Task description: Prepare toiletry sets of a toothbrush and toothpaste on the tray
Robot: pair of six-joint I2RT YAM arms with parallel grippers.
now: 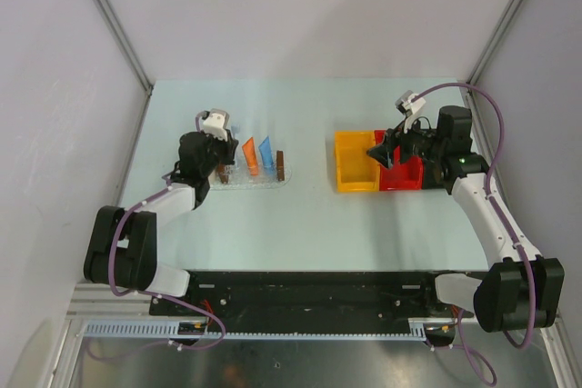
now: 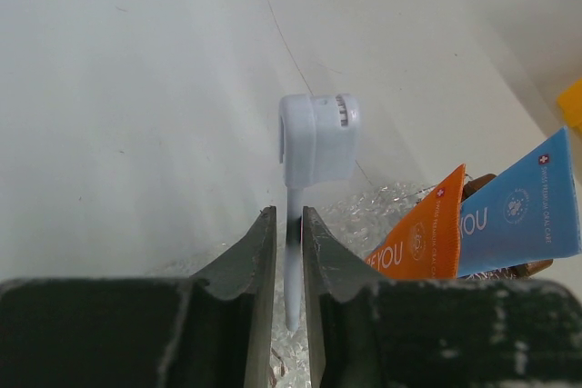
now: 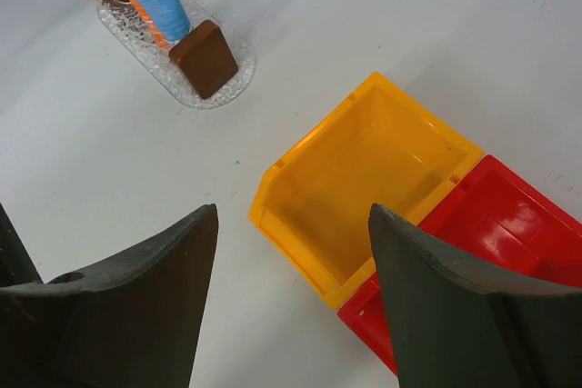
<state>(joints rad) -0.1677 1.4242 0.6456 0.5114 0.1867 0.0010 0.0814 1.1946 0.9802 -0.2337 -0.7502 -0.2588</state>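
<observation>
The clear tray [image 1: 257, 180] lies left of centre, with a brown block [image 1: 280, 165] at each short end. An orange toothpaste tube [image 1: 249, 155] and a blue one [image 1: 265, 152] stand in it, leaning. My left gripper [image 1: 216, 148] is over the tray's left end, shut on the whitish toothbrush [image 2: 316, 138]. The handle runs between the fingers and the capped head points away. Both tubes, orange [image 2: 423, 238] and blue [image 2: 523, 211], show to its right in the left wrist view. My right gripper [image 1: 382, 154] is open and empty above the bins.
A yellow bin [image 1: 355, 163] and a red bin [image 1: 402, 173] stand side by side right of centre; the yellow bin [image 3: 364, 179] looks empty in the right wrist view. The tray [image 3: 223, 88] shows far left there. Grey walls enclose the table.
</observation>
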